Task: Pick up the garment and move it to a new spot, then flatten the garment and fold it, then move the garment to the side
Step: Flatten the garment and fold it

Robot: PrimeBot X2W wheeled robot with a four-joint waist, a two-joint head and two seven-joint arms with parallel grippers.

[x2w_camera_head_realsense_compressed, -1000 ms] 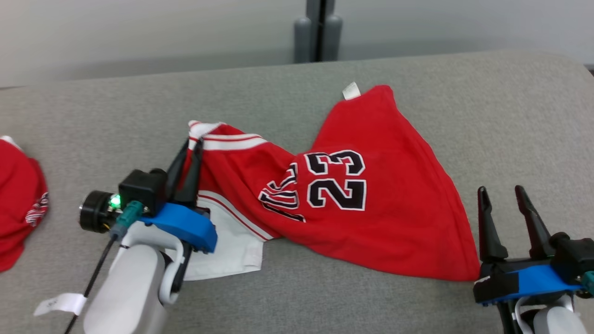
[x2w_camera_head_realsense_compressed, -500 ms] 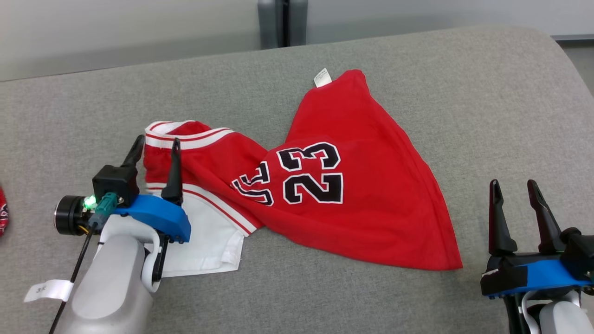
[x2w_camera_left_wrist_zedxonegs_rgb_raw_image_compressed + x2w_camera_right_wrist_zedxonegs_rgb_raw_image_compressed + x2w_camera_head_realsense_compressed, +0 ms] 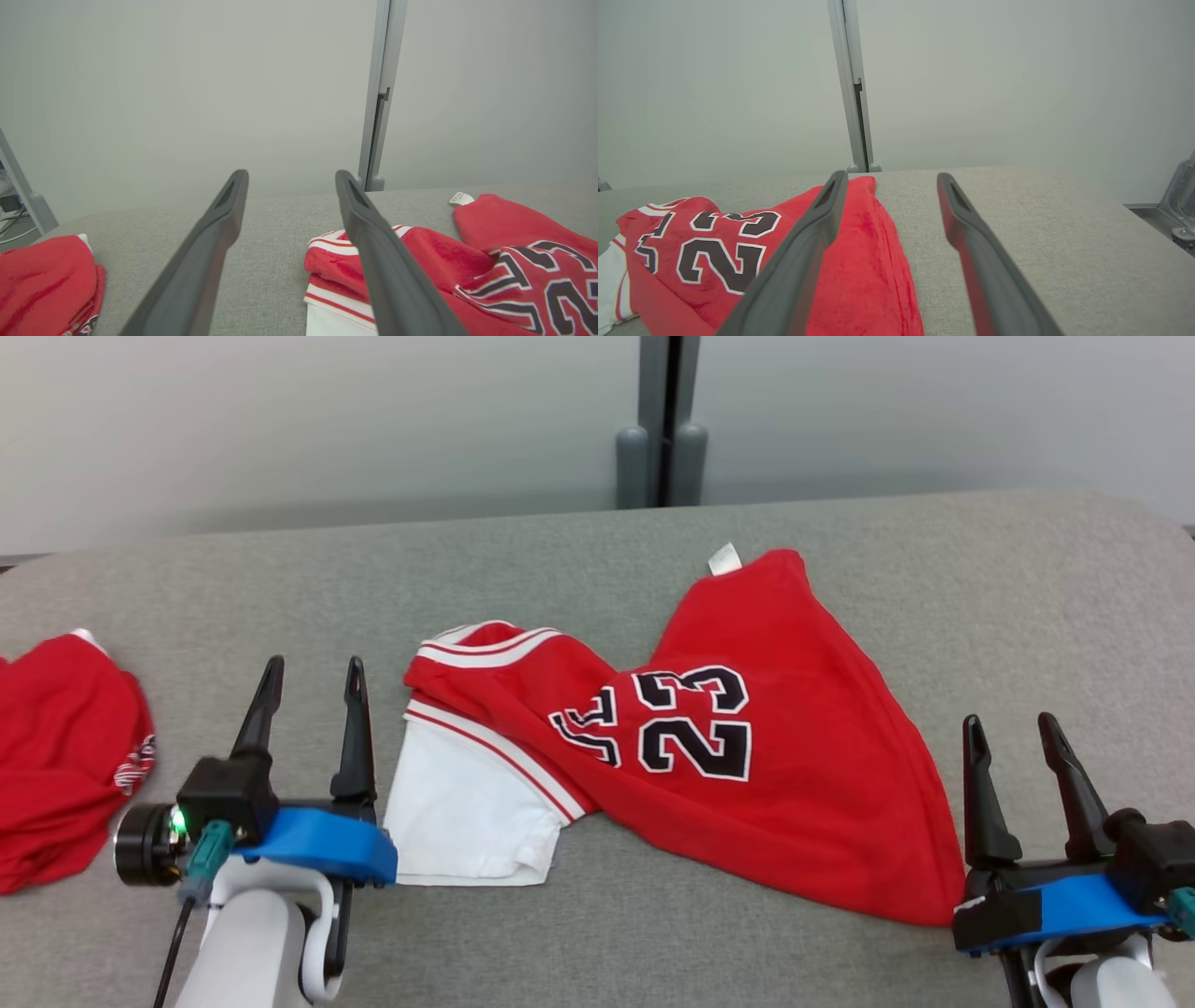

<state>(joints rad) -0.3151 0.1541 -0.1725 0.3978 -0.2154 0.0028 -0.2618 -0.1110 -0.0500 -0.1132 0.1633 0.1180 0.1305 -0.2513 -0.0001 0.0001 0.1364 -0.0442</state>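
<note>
The garment [image 3: 766, 747] is a red jersey with a black "23" and white trim, lying crumpled on the grey table [image 3: 597, 551]; a white part [image 3: 467, 812] sticks out at its lower left. It also lies at the right of the left wrist view [image 3: 490, 261] and at the left of the right wrist view [image 3: 738, 252]. My left gripper [image 3: 313, 667] stands open just left of the garment, apart from it and holding nothing. My right gripper [image 3: 1008, 723] is open near the garment's lower right corner, empty.
A second red garment [image 3: 65, 756] lies bunched at the table's left edge, also in the left wrist view [image 3: 42, 280]. A grey wall with a vertical post [image 3: 663, 420] stands behind the table. Bare grey surface stretches along the front and far right.
My left gripper has opened, let go of the garment's striped edge and drawn back to the left. The head camera has shifted. The right gripper stays open.
</note>
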